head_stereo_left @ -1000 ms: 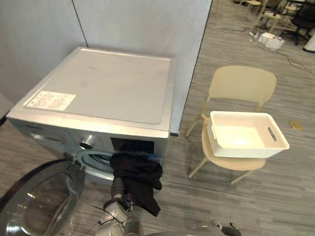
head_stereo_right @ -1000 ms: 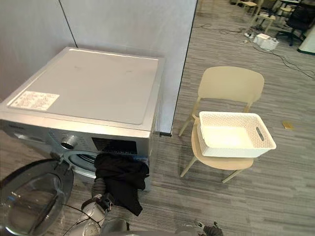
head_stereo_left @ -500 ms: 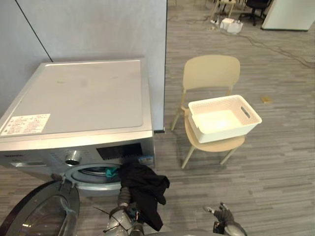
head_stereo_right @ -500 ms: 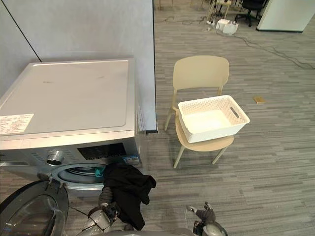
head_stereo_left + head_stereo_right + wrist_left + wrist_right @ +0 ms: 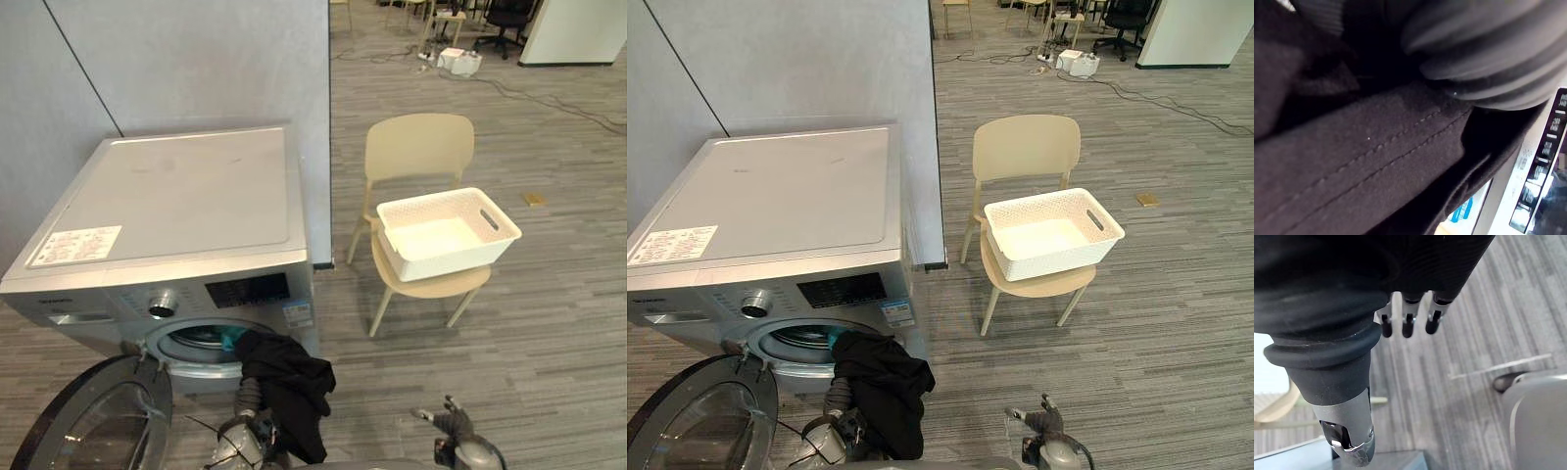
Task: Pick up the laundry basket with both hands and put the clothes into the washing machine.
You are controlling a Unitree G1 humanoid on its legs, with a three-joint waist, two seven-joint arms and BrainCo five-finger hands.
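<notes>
The silver washing machine stands at the left with its round door swung open towards me. A black garment hangs over my left hand just in front of the drum opening, and dark cloth lies against the hand's ribbed cover in the left wrist view. A teal piece shows inside the drum. The white laundry basket sits empty on a beige chair to the right. My right hand hangs low over the floor, its fingers straight and holding nothing.
A grey partition wall rises behind the washing machine and ends beside the chair. Grey plank floor spreads to the right. Cables and office chairs lie far at the back.
The camera has swung, so the whole scene shifted. The black garment stays draped on my left hand at the drum opening. My right hand has come further into view at the bottom.
</notes>
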